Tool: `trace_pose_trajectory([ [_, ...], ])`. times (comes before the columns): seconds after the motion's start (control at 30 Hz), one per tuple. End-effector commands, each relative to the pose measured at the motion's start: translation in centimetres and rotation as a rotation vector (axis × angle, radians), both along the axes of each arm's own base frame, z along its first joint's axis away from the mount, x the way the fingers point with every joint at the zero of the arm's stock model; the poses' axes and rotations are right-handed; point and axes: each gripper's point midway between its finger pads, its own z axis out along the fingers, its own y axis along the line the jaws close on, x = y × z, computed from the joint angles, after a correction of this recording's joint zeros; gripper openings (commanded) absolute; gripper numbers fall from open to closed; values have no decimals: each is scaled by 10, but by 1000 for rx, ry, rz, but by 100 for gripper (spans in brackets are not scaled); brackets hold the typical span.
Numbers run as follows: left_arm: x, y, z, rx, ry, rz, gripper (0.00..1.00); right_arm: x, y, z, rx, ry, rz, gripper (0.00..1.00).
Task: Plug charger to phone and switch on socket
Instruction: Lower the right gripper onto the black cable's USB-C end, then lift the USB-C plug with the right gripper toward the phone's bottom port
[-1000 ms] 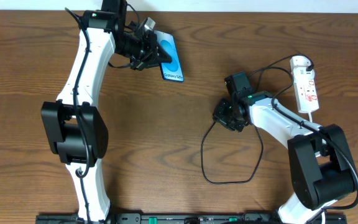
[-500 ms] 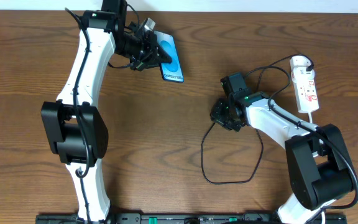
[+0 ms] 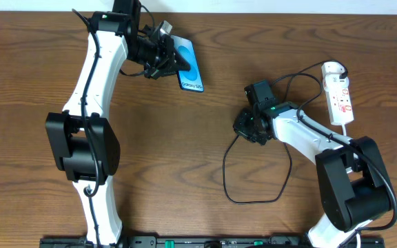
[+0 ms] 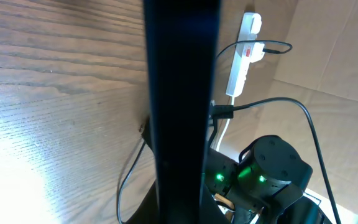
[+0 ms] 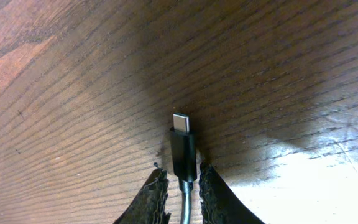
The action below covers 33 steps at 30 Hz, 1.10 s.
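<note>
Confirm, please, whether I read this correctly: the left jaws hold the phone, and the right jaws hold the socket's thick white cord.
One detail is wrong: the right jaws are closing on the charger, the thin black cable just behind its plug tip, as the right wrist view shows. The left jaws do hold the phone.

Left arm extended up the left side of the overhead frame, with the left gripper at upper centre clamped on the phone. Right arm extended from lower right toward centre-right. The right gripper (fingertips nearly together at the wrist view's bottom edge) is closing on the charger.
</note>
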Motion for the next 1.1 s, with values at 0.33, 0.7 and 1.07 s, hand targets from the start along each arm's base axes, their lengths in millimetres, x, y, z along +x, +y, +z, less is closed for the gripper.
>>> trace_pose_trajectory([
  [0.33,-3,-2,20,-23,-58,-20,7,-2,-6,-12,-36,18,-9,1],
  [0.7,-2,-36,98,-474,-303,-209,7,19,36,57,326,-170,230,1],
  [1.07,-2,-41,131,-624,-417,-300,7,-10,50,199,593,-607,671,1],
])
